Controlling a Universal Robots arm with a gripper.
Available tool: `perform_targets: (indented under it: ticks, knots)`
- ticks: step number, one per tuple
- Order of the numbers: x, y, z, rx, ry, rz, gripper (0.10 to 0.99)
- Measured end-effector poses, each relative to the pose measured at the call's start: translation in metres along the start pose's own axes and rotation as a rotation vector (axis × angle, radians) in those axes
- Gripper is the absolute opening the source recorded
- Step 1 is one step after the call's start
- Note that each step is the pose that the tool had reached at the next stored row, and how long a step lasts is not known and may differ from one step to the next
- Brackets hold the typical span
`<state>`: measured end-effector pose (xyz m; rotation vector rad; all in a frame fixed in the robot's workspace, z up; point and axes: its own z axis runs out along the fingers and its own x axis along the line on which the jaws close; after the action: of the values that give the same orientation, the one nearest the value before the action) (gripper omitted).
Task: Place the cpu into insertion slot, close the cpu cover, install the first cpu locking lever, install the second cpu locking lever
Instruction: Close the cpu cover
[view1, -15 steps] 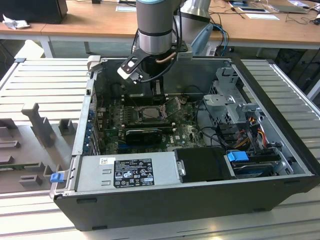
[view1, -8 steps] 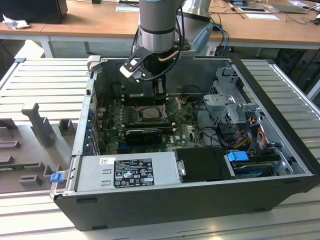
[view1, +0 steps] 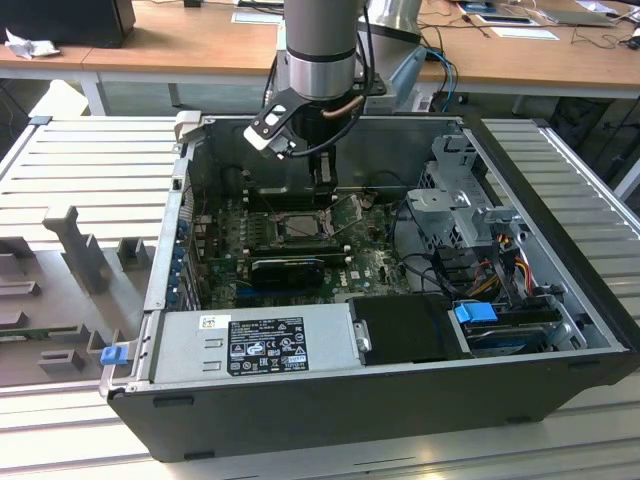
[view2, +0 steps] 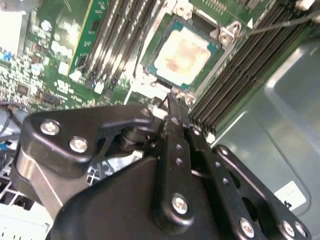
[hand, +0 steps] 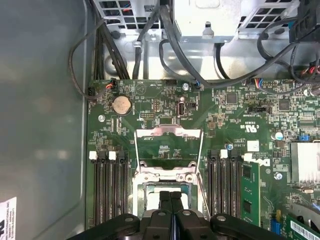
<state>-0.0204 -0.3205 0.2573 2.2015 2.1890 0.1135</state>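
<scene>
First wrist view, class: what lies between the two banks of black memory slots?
The insertion slot, the cpu cover swung open beside it, and the shut gripper over the slot; the second wrist view shows the cpu seated there.

power supply (view1: 255, 345): inside case (view1: 400, 400) | coin battery (hand: 121, 105): on green board (hand: 220, 107) | memory slots (hand: 111, 185): black, parallel rows

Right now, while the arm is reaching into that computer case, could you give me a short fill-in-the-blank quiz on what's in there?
1. The cpu lies in the insertion slot, on a ____ circuit board.
2. The cpu cover is ____, swung away from the chip rather than folded over it.
3. The gripper hangs over the socket with its two fingers pressed ____.

Missing words: green; open; together.
</scene>
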Motion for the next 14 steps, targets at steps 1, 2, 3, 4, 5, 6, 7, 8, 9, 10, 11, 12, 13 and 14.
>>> perform_targets:
  ticks: [1,2,3,4,5,6,7,8,9,10,11,12,13,14]
  knots:
    - [0.0001,0.0001,-0.0014,0.000,0.0000,0.000,0.106]
    - [0.0001,0.0002,-0.0027,0.000,-0.0001,0.000,0.106]
    - [0.0001,0.0004,-0.0038,0.000,0.0000,0.000,0.106]
    - [0.0002,0.0012,-0.0039,0.000,0.0003,0.000,0.106]
    - [0.0002,0.0020,-0.0039,0.000,0.0002,0.000,0.106]
    - [0.0002,0.0033,-0.0039,0.000,0.0001,0.000,0.106]
    - [0.0001,0.0052,-0.0039,0.000,0.0000,0.000,0.106]
    - [0.0001,0.0067,-0.0037,0.000,0.0001,0.000,0.106]
    - [0.0002,0.0087,-0.0036,0.000,0.0001,0.000,0.106]
    - [0.0002,0.0098,-0.0035,0.000,0.0000,0.000,0.106]
    - [0.0002,0.0107,-0.0034,0.000,0.0000,0.000,0.106]
    - [0.0002,0.0117,-0.0033,0.000,0.0001,0.000,0.106]
    - [0.0002,0.0127,-0.0032,0.000,0.0001,0.000,0.106]
    - [0.0002,0.0139,-0.0032,0.000,0.0000,0.000,0.106]
